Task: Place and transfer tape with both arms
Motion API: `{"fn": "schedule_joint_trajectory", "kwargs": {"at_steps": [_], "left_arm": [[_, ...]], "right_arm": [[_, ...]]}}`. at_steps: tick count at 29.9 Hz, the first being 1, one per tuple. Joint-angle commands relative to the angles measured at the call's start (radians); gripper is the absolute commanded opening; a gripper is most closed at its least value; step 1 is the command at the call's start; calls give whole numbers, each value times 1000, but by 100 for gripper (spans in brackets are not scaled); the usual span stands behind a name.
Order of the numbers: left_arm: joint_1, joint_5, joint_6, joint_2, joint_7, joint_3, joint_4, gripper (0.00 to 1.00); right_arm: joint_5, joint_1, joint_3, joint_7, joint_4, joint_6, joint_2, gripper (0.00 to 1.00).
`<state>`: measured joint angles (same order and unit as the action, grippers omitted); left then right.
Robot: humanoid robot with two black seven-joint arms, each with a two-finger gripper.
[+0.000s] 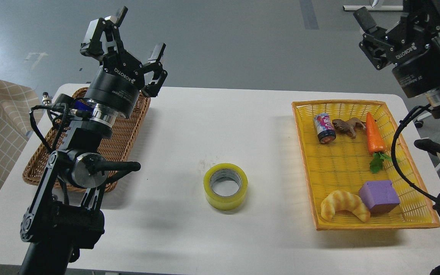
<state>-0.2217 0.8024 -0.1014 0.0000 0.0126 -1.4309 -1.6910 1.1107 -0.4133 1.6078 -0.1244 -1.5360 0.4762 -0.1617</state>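
Note:
The tape (pixel 225 186), a yellow translucent roll with a grey-white core, lies flat, hole up, on the white table (pixel 220 118) near the middle front. My left gripper (pixel 133 40) is open and empty, raised high above the brown basket, far to the left of and behind the tape. My right gripper (pixel 393 17) is raised at the top right, above the yellow basket's far corner. It looks open and empty, with one finger partly cut off by the top edge.
A brown wicker basket (pixel 130 126) sits at the table's left under my left arm. A yellow basket (pixel 302 152) at the right holds a can (pixel 324 128), a brown toad figure (pixel 346 125), a carrot (pixel 374 134), a purple block (pixel 379 196) and a croissant (pixel 343 205).

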Motion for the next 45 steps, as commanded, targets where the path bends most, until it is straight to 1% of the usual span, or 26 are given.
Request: {"fn": "schedule_joint_trajectory", "kwargs": {"at_steps": [1,6,12,20,23,25,26,30,36,42,43,45], "left_arm": [[5,0,0,0,-6,0,-1,98],[2,-2,-1,0,-8,-2,-1,98],[10,-6,-1,0,-8,-5,2,98],[10,-3,-3,0,-14,-3,8,98],[10,0,-14,0,-26,0,8,98],[10,1,-38,0,-32,0,8,98],[10,1,-56,0,-46,-2,7,98],[10,1,-89,0,-75,-2,7,98],[8,0,-92,0,-79,-5,5,98],[8,1,-92,0,-79,-13,4,98],[8,1,-96,0,-82,-14,-2,98],[8,1,-118,0,-105,-16,-2,98]], "right_arm": [[-99,17,47,5,-21,-4,60,100],[-201,50,57,12,-79,-37,83,100],[-212,85,57,15,-134,-64,111,100],[-213,82,57,22,-147,-67,159,100],[-213,79,55,25,-147,-87,162,100],[-213,79,53,37,-147,-88,162,100],[-213,77,53,41,-147,-90,162,100],[-213,73,50,49,-147,-90,162,100],[-215,65,38,80,-145,-90,162,100],[-259,41,14,92,-144,-93,162,100],[-281,34,11,94,-145,-96,162,100],[-307,24,7,94,-144,-97,162,100]]}}
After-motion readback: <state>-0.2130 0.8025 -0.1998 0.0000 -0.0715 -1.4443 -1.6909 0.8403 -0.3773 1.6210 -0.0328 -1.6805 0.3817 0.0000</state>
